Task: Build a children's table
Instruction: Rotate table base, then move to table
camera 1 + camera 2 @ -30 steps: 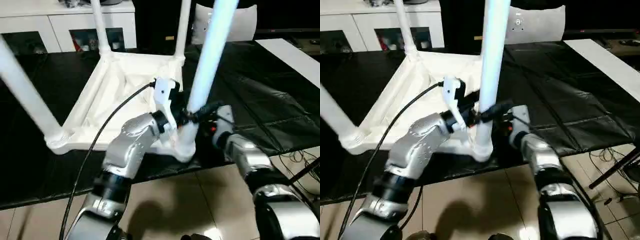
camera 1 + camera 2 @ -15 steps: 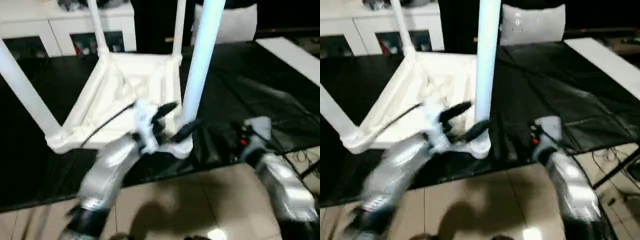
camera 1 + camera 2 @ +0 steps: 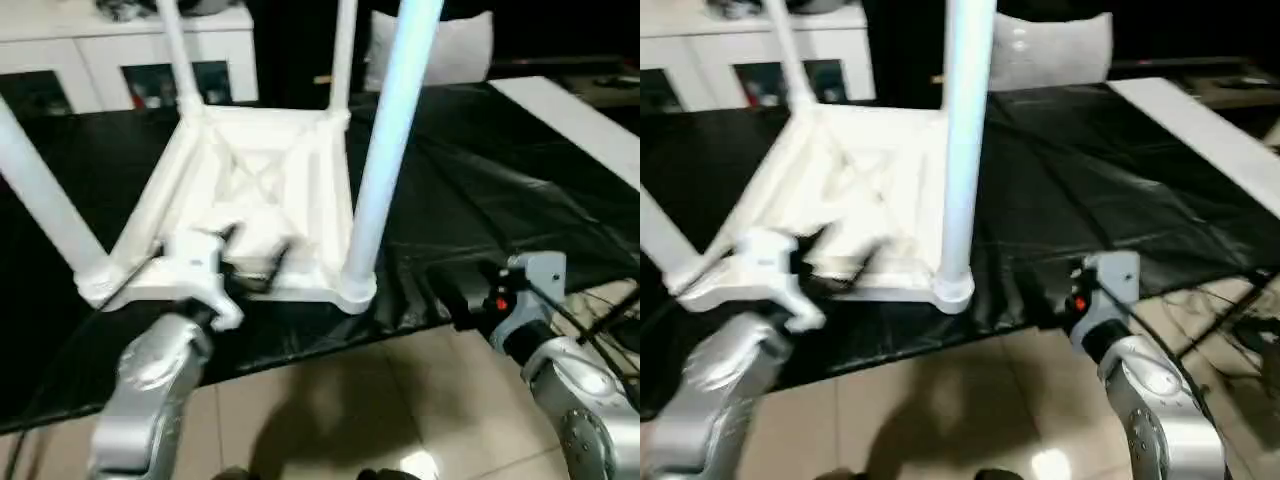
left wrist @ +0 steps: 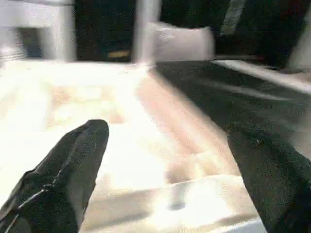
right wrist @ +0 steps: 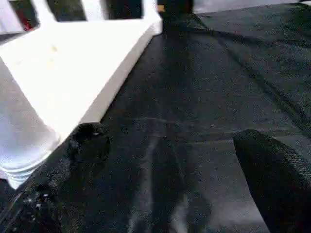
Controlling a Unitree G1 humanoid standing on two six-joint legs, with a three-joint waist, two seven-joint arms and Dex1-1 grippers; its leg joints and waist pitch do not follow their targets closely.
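Four long white tapered legs [image 3: 385, 150] seated upright in upturned white plastic children's table [image 3: 260, 190]; both pincers, left [image 4: 165, 160] and right [image 5: 165, 160], wide open, empty. Best checked for tightness before flipping.

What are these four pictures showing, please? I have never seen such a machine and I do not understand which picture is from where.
This is a humanoid robot with two silver arms. The two wide pictures come from cameras in its head, looking down. The other two come from cameras on its wrists, looking along the black fingers. On a black-covered surface lies a white children's table, upside down, with its legs pointing up. The left gripper is at the table's near edge and the right gripper is beside its near corner. Both are open and hold nothing.
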